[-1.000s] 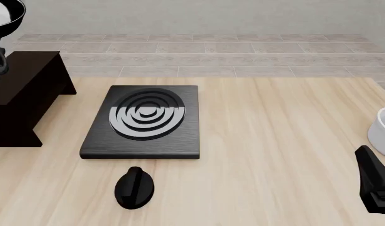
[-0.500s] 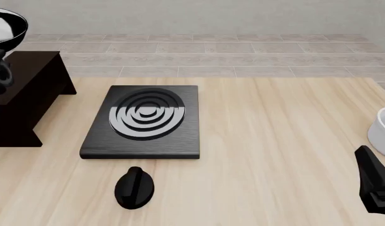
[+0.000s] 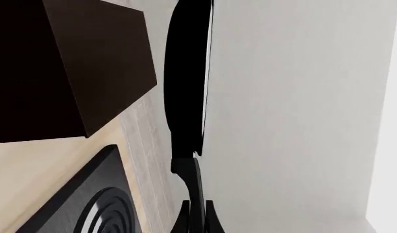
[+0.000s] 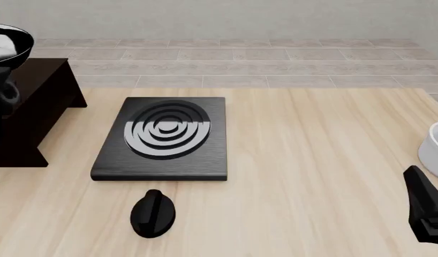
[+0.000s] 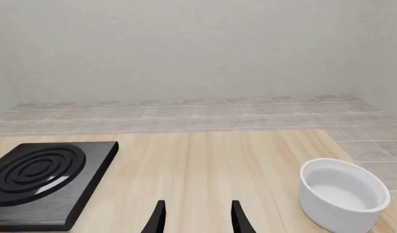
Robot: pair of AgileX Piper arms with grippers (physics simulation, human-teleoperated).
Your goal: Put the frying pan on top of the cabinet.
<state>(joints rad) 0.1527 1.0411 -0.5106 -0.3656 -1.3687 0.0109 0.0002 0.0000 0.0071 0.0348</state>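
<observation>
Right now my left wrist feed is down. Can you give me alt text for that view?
The frying pan shows edge-on, its handle clamped in the left gripper, held in the air beside the dark brown cabinet, not resting on it. Below lie the light wooden table and a corner of the black stove plate, with a pale wall behind.

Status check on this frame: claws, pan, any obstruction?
Left claw shut on frying pan, held above cabinet. Right claw open, idle near white bowl. No obstruction seen.
</observation>
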